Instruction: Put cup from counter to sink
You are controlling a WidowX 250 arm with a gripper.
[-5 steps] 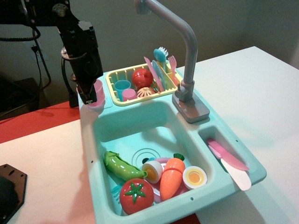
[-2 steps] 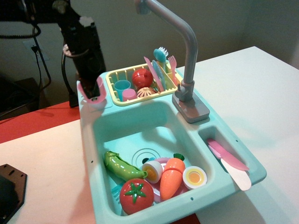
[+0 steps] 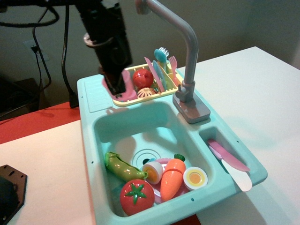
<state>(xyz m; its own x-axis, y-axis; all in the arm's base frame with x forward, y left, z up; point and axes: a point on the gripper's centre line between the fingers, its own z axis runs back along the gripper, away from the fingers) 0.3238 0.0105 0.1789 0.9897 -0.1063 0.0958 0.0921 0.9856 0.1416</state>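
Observation:
My gripper point(image 3: 117, 86) is shut on the pale pink cup point(image 3: 127, 78), whose pink sides show on both sides of the black fingers. It holds the cup off the mint-teal counter ledge point(image 3: 91, 93), over the left end of the yellow dish rack point(image 3: 143, 100) at the back edge of the sink point(image 3: 97, 136). The ledge is bare. The sink basin lies just in front of and below the cup.
The basin holds a tomato point(image 3: 137, 197), a pea pod point(image 3: 123, 168), a carrot point(image 3: 171, 179) and egg halves point(image 3: 195, 178). The tall grey faucet point(image 3: 187, 47) stands to the right. The rack holds a red ball and utensils. A pink knife point(image 3: 227, 157) lies in the side compartment.
The gripper has lifted the cup off the counter ledge and carried it right, to the left end of the dish rack. The rack's small blue cup is now hidden behind it, and the pink one partly hidden.

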